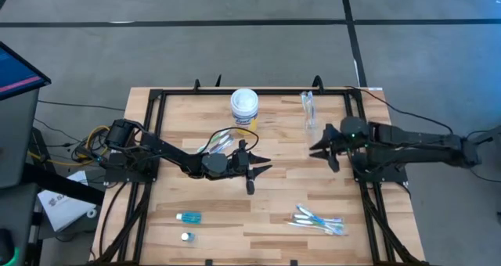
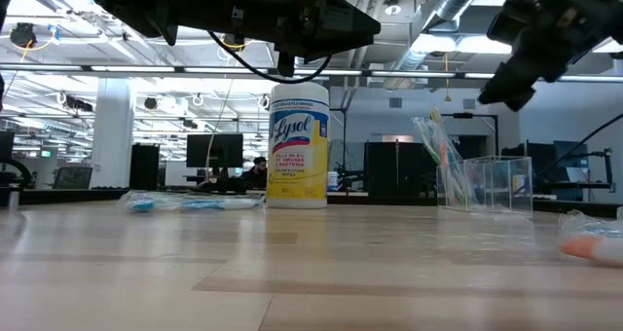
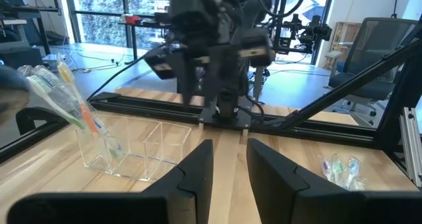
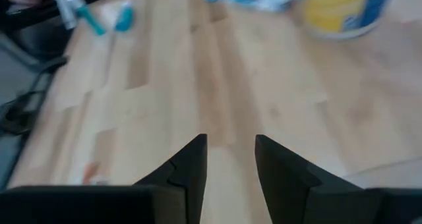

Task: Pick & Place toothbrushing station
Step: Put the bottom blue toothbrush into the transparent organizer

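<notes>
The left arm reaches in from the left edge of the surface toward its middle, elbow bent, its forearm lying low; the left gripper hangs above the middle of the surface, its two dark fingers parted by a narrow gap with nothing between them; the right arm stretches in from the right side, nearly straight and level; the right gripper is raised over the right part of the surface, its fingers a little apart and holding nothing
</notes>
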Controlling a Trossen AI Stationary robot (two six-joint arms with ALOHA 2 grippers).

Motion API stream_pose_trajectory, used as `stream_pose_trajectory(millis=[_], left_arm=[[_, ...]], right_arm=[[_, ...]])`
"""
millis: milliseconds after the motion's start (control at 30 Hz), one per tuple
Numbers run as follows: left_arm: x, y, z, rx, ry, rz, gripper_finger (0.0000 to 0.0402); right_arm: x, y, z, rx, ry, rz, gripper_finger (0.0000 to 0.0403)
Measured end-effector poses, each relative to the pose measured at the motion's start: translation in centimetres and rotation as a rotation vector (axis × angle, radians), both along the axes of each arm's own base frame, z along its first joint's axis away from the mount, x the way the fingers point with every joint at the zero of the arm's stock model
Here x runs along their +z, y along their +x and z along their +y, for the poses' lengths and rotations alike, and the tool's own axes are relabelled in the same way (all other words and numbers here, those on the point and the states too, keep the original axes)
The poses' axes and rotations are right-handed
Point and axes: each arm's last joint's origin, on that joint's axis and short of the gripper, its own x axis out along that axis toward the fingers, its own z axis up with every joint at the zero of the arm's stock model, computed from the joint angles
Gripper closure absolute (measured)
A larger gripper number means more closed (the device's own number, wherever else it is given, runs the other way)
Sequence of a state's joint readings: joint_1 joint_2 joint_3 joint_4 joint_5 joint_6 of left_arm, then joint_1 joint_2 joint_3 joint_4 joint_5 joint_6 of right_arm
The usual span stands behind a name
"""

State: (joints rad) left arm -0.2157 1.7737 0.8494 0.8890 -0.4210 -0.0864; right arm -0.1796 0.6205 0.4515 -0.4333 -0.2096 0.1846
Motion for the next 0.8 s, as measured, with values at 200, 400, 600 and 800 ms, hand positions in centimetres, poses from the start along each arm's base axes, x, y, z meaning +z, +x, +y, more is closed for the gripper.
stream_pose_trajectory(millis=[200, 400, 600, 800], left_arm=[[0.0, 0.0, 0.0, 0.000, 0.000, 0.000, 0.0314], [0.0, 0.0, 0.0, 0.000, 0.000, 0.000, 0.0314], [0.0, 0.0, 0.0, 0.000, 0.000, 0.000, 0.0314], [0.0, 0.0, 0.0, 0.000, 0.000, 0.000, 0.0314]], right_arm=[[-0.5, -0.1, 2.4, 0.095, 0.114, 0.081, 0.0284], [-1.3, 0.3, 4.4, 0.153, 0.215, 0.183, 0.0285], [-2.4, 0.7, 6.4, 0.177, 0.296, 0.314, 0.0285], [-3.2, 0.5, 8.4, 0.196, 0.374, 0.443, 0.0285]])
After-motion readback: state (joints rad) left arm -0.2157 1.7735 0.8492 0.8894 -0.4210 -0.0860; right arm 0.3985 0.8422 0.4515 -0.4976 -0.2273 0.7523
